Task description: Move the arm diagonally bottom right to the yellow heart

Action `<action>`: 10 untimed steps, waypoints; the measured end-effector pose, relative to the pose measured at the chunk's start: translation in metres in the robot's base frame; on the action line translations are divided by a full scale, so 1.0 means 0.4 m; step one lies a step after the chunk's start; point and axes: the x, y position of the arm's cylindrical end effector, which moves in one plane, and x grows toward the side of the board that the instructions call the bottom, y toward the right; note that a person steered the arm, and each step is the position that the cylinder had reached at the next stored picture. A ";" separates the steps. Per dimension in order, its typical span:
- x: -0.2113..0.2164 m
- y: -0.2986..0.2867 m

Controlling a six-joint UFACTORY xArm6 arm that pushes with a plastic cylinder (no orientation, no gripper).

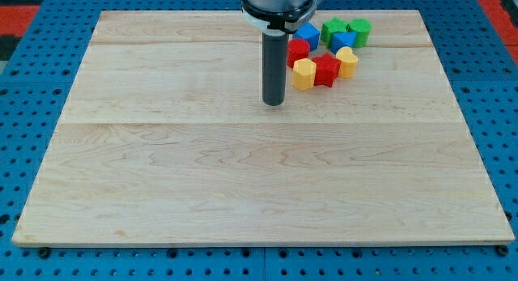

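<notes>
My tip (273,103) rests on the wooden board (243,192), left of a tight cluster of blocks near the view's top. The nearest block is a yellow one (303,74), a short gap to the tip's right and slightly above it. A second yellow block (347,61), which looks like the heart, sits further right beyond a red star-like block (326,69). A red block (298,50) lies right of the rod. The tip touches no block.
Behind the cluster's front row lie a blue block (307,33), another blue block (344,40), a green block (333,27) and a second green block (360,30). The rod's mount (279,6) hangs over the board's top edge.
</notes>
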 end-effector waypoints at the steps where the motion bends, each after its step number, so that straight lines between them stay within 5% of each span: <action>1: 0.012 -0.008; 5: 0.087 0.298; 10: 0.067 0.343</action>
